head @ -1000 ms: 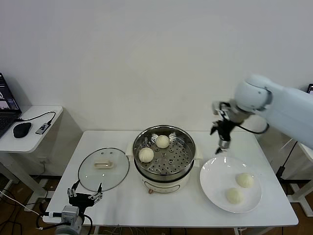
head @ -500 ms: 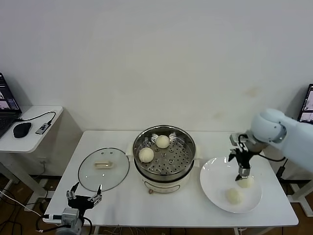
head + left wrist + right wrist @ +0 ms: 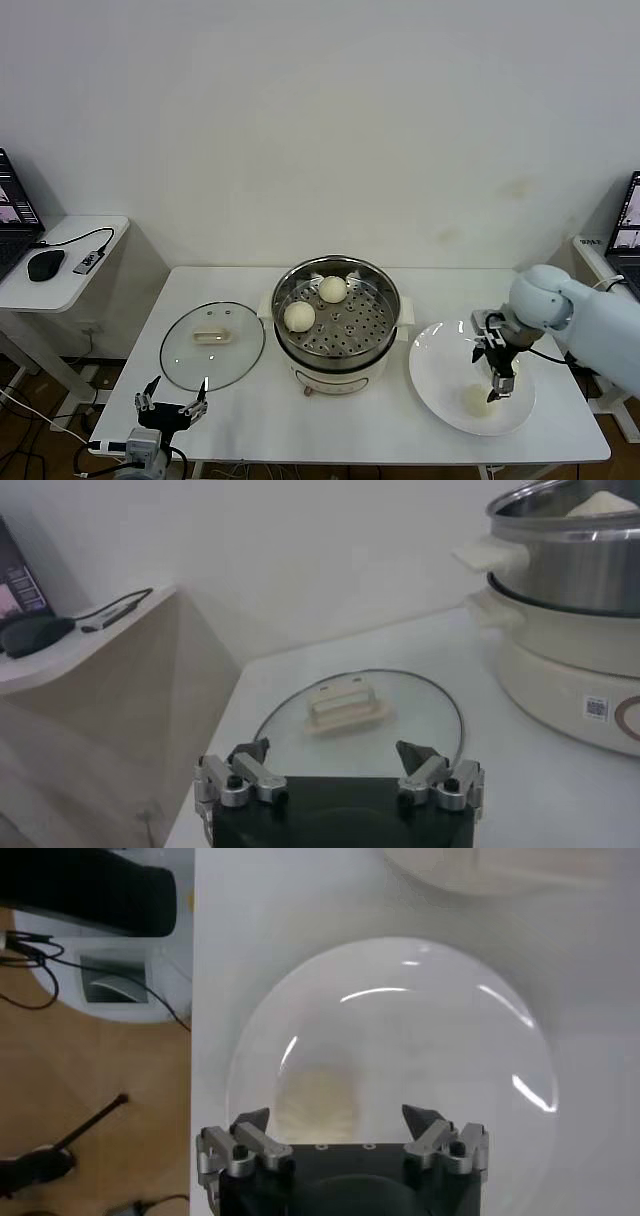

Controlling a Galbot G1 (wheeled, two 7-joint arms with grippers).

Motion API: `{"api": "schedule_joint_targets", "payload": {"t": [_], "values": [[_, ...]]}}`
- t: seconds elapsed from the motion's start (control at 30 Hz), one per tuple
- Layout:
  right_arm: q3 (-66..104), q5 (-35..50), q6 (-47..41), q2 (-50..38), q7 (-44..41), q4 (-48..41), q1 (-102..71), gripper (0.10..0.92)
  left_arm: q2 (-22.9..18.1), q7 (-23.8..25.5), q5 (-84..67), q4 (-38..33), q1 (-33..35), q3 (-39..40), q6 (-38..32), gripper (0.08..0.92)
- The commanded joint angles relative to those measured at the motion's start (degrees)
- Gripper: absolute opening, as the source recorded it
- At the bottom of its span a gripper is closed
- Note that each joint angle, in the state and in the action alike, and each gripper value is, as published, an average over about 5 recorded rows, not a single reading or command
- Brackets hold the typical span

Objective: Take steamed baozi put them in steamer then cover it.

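The right gripper is held low over the white plate at the right end of the white table, its fingers spread wide and pointing down at a steamed baozi that lies on the plate's near side. In the right wrist view the same bun is seen between the fingertips in the open gap, and nothing is gripped. A second bun on the plate is mostly hidden behind the gripper in the head view, so its exact place cannot be told. Two more baozi are already set on the perforated tray of the steamer, which stands at the table's middle (uncovered, on its white base). The cover lies flat on the table to the steamer's left, handle up. The left gripper is parked at the table's near left edge, just short of the cover, with its fingers spread apart and empty.
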Motion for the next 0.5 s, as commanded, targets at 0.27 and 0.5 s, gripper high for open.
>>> {"api": "schedule_joint_targets", "payload": {"t": [0.27,0.5], "values": [[5.0,-4.2,0.9,0.7,1.9,-2.6,-8.7,0.823,-0.2,0.1,0.3,0.3,-0.4,0.2,0.1,0.823],[6.4,-5.0,0.9,1.9,2.8,-3.9,-10.1,0.823,-0.3,0.1,0.5,0.7,-0.6,0.3,0.1,0.823]]}}
